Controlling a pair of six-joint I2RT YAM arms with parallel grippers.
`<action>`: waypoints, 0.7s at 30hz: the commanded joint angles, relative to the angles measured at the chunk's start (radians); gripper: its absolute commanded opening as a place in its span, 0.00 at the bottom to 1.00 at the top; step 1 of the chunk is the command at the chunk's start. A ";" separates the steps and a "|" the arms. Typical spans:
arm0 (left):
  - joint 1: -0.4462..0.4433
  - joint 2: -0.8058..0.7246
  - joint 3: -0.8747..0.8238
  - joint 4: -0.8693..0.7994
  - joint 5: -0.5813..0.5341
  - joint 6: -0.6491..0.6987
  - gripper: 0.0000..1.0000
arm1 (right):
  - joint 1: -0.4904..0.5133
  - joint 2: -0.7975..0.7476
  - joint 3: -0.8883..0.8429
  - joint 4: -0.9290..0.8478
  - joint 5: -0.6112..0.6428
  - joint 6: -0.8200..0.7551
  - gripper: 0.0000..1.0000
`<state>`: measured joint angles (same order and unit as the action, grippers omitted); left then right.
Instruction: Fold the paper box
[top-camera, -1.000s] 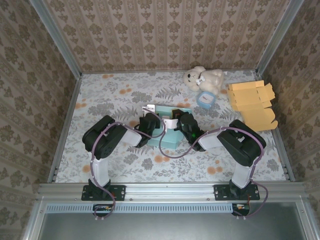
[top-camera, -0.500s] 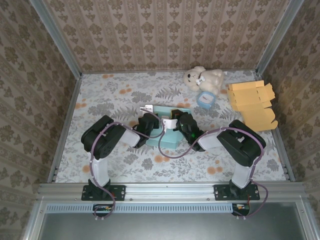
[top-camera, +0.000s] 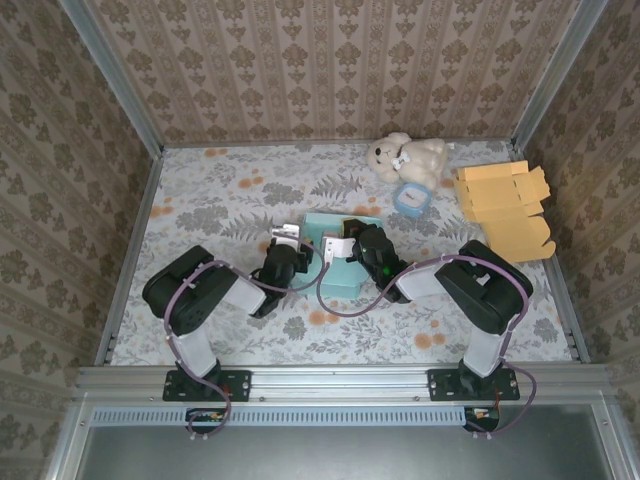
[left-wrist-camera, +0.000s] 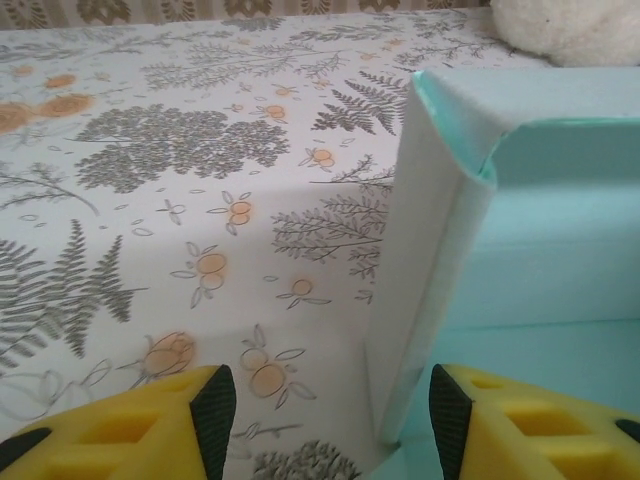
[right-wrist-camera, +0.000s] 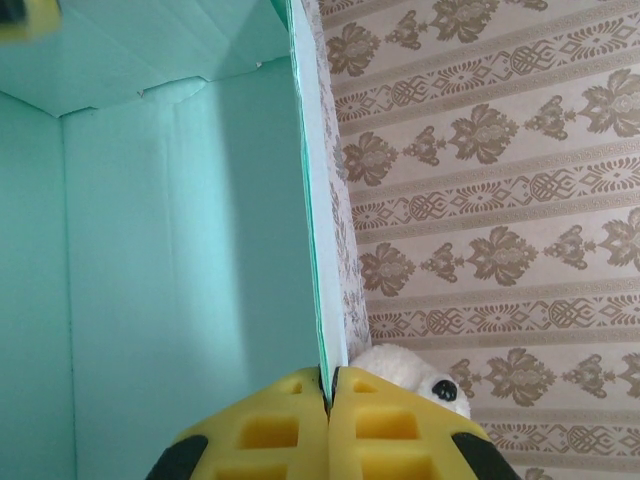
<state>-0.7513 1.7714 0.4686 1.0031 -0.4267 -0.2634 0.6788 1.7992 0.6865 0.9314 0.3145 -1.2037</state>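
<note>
Spanning the top view, the floral table (top-camera: 200, 190) carries every item. The teal paper box (top-camera: 345, 282) sits at centre frame, its walls partly raised. An orange cardboard stack (top-camera: 500, 195) lies at the right edge, and a white plush toy (top-camera: 408, 158) sits at upper right. My right pincer (right-wrist-camera: 330, 385) is clamped fully closed on the thin edge of an upright box wall. My left pincer (left-wrist-camera: 325, 405) stands parted, gripping nothing, with a box corner just ahead of the gap.

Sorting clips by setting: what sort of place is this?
Probably a staged robot test cell, not a home: wallpapered panels in an aluminium frame, a floral table cover, two arms bolted to a rail.
</note>
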 joint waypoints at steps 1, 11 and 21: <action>-0.005 -0.016 -0.008 0.069 0.000 0.056 0.57 | 0.004 0.022 -0.035 -0.189 0.016 0.054 0.00; -0.008 0.044 0.124 0.039 0.013 0.126 0.53 | 0.007 0.016 -0.038 -0.196 0.012 0.057 0.00; -0.008 0.074 0.190 -0.113 -0.274 0.068 0.15 | 0.007 0.018 -0.036 -0.197 0.011 0.055 0.00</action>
<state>-0.7715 1.8271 0.6292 0.9943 -0.4965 -0.1658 0.6788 1.7924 0.6861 0.9154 0.3145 -1.1995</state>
